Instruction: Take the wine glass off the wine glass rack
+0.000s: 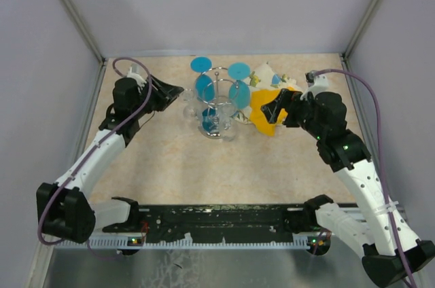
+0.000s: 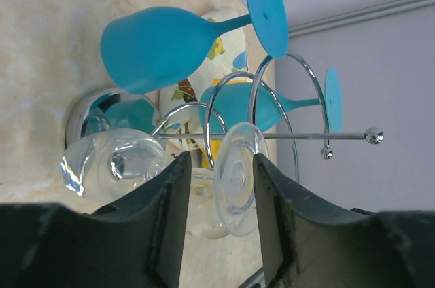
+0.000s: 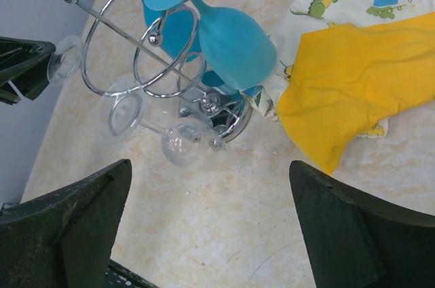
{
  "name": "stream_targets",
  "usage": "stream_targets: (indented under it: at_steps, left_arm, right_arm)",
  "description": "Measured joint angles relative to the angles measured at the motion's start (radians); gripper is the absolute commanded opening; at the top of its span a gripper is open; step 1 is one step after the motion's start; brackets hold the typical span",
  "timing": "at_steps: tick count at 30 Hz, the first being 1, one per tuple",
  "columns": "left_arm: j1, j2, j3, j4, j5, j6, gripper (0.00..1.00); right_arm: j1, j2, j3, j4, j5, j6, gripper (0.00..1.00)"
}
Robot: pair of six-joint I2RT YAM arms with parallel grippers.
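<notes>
Wine glass (image 2: 236,166) apparently within left gripper (image 2: 221,166)

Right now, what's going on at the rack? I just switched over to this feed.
The left gripper is at the wine glass rack, its open fingers straddling the foot of a clear wine glass that hangs there, not clamped as far as I can see. The glass is not off yet. Blue glasses hang on the rack too. The right gripper hovers wide open beside a yellow cloth, holding nothing.
</notes>
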Motion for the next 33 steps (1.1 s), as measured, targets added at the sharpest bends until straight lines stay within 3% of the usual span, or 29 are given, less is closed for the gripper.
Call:
stream_targets:
  at_steps: [8,17,33]
  left_arm:
    - [0.003,0.051,-0.037,0.076,0.081,-0.067,0.35]
    - [0.003,0.044,-0.037,0.081,0.101,-0.078,0.13]
    - [0.003,0.008,-0.012,-0.008,0.076,-0.069,0.11]
  right_arm:
    - [0.000,-0.005,0.000,0.000,0.015,-0.010,0.99]
    - [0.000,-0.005,-0.001,0.000,0.018,-0.010,0.99]
    - [0.000,-0.002,-0.024,0.013,0.018,-0.010,0.99]
